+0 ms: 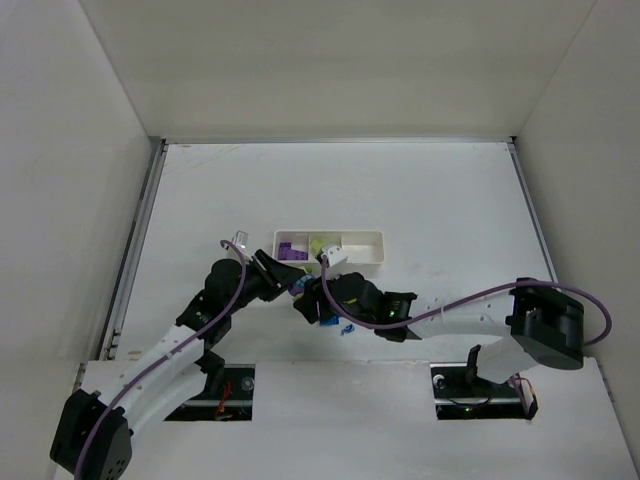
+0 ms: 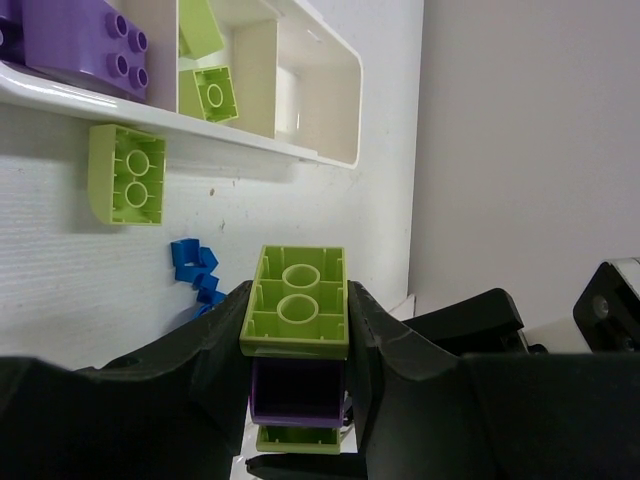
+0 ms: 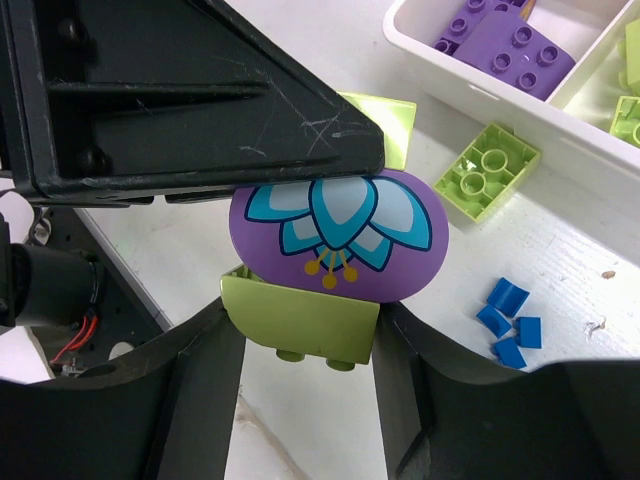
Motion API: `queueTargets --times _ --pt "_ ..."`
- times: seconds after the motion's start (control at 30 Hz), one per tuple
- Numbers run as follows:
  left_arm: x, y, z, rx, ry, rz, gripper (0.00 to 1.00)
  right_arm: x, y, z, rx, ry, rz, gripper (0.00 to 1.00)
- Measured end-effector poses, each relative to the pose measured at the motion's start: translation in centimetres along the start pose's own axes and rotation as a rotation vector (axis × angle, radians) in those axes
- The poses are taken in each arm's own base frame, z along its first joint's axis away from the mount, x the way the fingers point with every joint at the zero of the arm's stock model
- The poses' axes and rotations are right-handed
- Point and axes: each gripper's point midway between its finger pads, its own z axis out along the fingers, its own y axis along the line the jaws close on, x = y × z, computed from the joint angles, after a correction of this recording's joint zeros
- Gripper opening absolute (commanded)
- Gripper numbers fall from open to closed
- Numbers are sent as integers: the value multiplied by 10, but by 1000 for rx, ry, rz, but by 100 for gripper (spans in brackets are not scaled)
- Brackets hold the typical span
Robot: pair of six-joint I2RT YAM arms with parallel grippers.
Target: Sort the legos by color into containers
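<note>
My left gripper [image 2: 299,335] is shut on a small stack of legos: a lime brick [image 2: 300,275] on top, a purple piece [image 2: 298,390] in the middle and another lime brick under it. From the right wrist, the purple piece is an oval with a flower print [image 3: 338,235]. My right gripper [image 3: 302,325] has its fingers against both sides of the stack's end lime brick [image 3: 300,312]. A loose lime brick [image 3: 487,170] and several blue legos [image 3: 510,320] lie on the table beside the white tray [image 3: 560,120]. Its compartments hold purple bricks [image 3: 505,45] and lime bricks [image 2: 215,92].
Both grippers meet just in front of the tray [image 1: 365,240], with the blue pieces [image 1: 346,327] near the right arm. White walls enclose the table on three sides. The left gripper's black body [image 3: 170,90] fills the upper left of the right wrist view.
</note>
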Motion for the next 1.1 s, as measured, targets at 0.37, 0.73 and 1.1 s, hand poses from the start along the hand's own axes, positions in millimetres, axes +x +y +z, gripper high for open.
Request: queueTargets --times 0.37,0.73,1.1 --pt "-8 0 -2 11 -4 -12 16 -5 1 -1 0 -21 15 43" --pt "-40 3 -2 -9 -89 -14 16 -3 0 -22 -21 -35 50 43" --pt "-53 2 5 -36 -111 18 19 -11 -1 -30 -28 -55 60 44"
